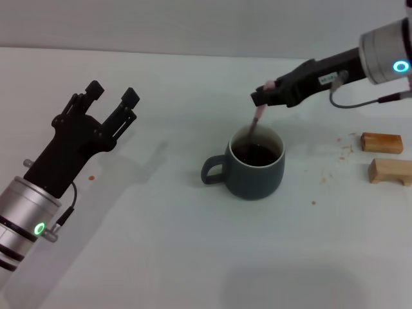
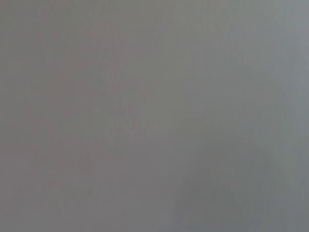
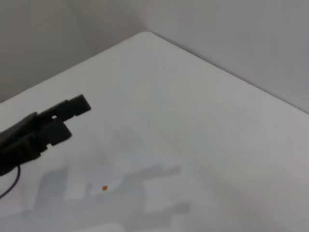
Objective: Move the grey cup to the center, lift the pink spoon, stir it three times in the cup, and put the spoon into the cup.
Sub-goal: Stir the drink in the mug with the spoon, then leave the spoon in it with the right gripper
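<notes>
Pink spoon (image 1: 257,120) is pinched in the right gripper (image 1: 263,96) at upper right, its bowl dipped into the grey cup (image 1: 255,168) at centre. Left gripper (image 1: 113,98) hangs at left, fingers spread and empty.

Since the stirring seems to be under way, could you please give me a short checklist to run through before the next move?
1. Right pincer shut on the pink spoon: ok.
2. Spoon tip inside the grey cup: ok.
3. Cup upright near the table's middle: ok.
4. Left pincer open, off to the cup's left: ok.
5. Stir count reached: cannot tell.
</notes>
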You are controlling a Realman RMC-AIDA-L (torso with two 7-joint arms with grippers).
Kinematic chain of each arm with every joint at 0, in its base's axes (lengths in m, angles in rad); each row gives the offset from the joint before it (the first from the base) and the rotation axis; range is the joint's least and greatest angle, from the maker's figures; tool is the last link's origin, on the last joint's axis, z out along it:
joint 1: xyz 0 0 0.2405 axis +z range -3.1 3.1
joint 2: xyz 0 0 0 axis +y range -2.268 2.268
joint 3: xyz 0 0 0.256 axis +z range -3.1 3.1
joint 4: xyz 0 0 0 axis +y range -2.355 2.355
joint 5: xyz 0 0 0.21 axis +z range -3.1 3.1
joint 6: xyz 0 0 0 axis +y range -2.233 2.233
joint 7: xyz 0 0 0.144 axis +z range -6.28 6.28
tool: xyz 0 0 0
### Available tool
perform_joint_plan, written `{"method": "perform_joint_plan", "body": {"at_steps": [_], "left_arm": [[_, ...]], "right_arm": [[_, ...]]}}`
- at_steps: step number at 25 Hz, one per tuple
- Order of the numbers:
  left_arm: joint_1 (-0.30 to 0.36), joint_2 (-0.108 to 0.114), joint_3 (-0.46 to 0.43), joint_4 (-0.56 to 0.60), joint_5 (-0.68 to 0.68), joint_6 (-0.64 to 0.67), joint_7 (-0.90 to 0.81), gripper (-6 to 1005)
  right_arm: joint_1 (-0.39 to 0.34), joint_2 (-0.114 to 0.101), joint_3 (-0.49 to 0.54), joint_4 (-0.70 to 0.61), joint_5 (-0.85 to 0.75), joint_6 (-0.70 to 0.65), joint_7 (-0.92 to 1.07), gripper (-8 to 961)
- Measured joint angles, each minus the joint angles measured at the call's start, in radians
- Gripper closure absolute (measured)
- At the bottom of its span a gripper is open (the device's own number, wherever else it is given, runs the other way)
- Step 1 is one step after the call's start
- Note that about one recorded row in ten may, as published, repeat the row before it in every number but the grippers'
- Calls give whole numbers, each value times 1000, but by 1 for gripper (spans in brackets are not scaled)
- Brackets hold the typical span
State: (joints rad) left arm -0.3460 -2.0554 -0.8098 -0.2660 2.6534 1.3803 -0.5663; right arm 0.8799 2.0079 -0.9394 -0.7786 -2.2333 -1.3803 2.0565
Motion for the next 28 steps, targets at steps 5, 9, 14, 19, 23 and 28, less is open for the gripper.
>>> {"method": "perform_joint_plan", "body": {"at_steps": [5,9,14,19,23,28], "left_arm": [[-3,0,-2,7,-1,0,-1,186],[-6,0,-12,9,0,-1,-1,186],[-15,-1,-14,18,0,-4,-1,186],[-30,-3,-14,19,1,-17,-1,186],[-36,-3,-14,19,2,-24,-1,186],[-37,-3,-14,19,0,-26,-1,186]], "right_arm": [[20,12,-18,-1,0,-23,0,852],[21,14,-23,-15,0,-82,14,852],[-7,8,-19,-61,-15,-124,45,851],[-18,-2,-11,-79,-59,-93,62,851],[-9,-5,-11,-72,-81,-42,63,851],[25,-5,-12,-56,-79,-11,71,852]]}}
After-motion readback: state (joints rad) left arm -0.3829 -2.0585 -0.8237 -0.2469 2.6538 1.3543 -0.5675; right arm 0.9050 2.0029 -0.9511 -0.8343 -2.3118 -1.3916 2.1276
